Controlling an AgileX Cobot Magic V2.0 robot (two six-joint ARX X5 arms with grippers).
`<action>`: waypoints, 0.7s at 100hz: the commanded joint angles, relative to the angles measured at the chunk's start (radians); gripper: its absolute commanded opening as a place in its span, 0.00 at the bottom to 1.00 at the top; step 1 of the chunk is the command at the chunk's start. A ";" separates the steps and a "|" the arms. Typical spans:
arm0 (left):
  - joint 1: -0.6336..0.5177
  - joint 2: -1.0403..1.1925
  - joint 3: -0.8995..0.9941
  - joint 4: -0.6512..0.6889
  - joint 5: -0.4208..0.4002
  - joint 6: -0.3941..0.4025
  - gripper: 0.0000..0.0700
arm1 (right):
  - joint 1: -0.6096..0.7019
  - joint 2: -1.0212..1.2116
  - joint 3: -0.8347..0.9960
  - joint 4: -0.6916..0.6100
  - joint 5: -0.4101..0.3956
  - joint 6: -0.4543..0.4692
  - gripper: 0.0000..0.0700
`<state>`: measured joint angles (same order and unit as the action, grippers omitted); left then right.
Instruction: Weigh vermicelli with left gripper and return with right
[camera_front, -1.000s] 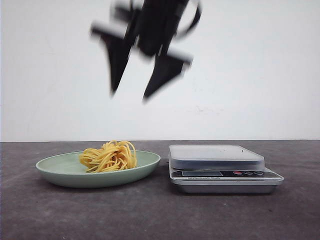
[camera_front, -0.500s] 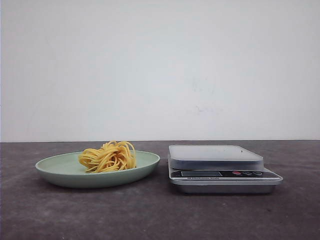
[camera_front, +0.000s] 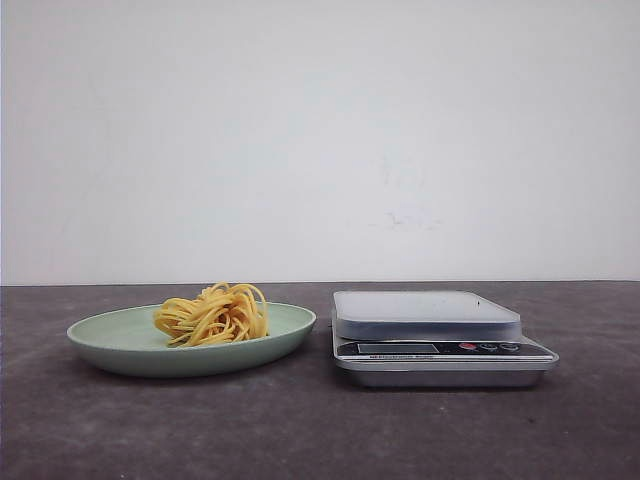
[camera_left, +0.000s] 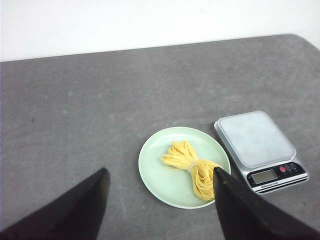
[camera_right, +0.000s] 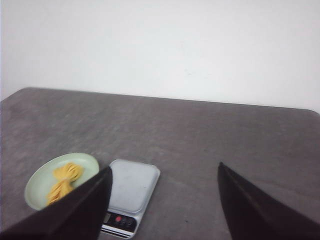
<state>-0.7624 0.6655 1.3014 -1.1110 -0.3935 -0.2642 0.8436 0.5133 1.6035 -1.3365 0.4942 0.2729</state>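
The vermicelli (camera_front: 212, 316) lies in a loose yellow bundle on a pale green plate (camera_front: 110, 335), toward the side of the plate nearer the scale (camera_front: 440, 337). Plate and scale sit side by side on the dark grey tabletop (camera_front: 320, 430), close together but not touching. The scale's weighing platform is bare; its display and small buttons face the front camera.

Left pincer (camera_left: 160, 172) — seen only in the left wrist view — hangs high above the tabletop, its two black fingers (camera_left: 75, 207) spread wide and released, grasping nothing. In that view the plate and the vermicelli show between the fingers, one fingertip overlapping the edge of the bundle; a thin pale band ties the bundle at its middle.

Right pincer (camera_right: 165, 170) — seen only in the right wrist view — is likewise raised, fingers (camera_right: 250, 210) apart and released, nothing between them. The scale and plate appear far below it, partly behind one finger.

Neither arm appears in the front view. A plain white wall (camera_front: 320, 140) stands behind the tabletop.
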 joint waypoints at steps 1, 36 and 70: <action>-0.009 0.005 -0.001 0.016 -0.002 0.013 0.55 | -0.016 -0.026 -0.024 -0.027 -0.006 0.015 0.59; -0.008 0.005 -0.044 0.038 0.001 0.013 0.01 | -0.136 -0.165 -0.317 0.031 -0.190 0.013 0.01; -0.008 0.005 -0.044 0.026 0.001 0.005 0.02 | -0.156 -0.163 -0.427 0.169 -0.341 0.039 0.01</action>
<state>-0.7624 0.6647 1.2457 -1.0904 -0.3923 -0.2554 0.6838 0.3485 1.1629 -1.1763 0.1566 0.2905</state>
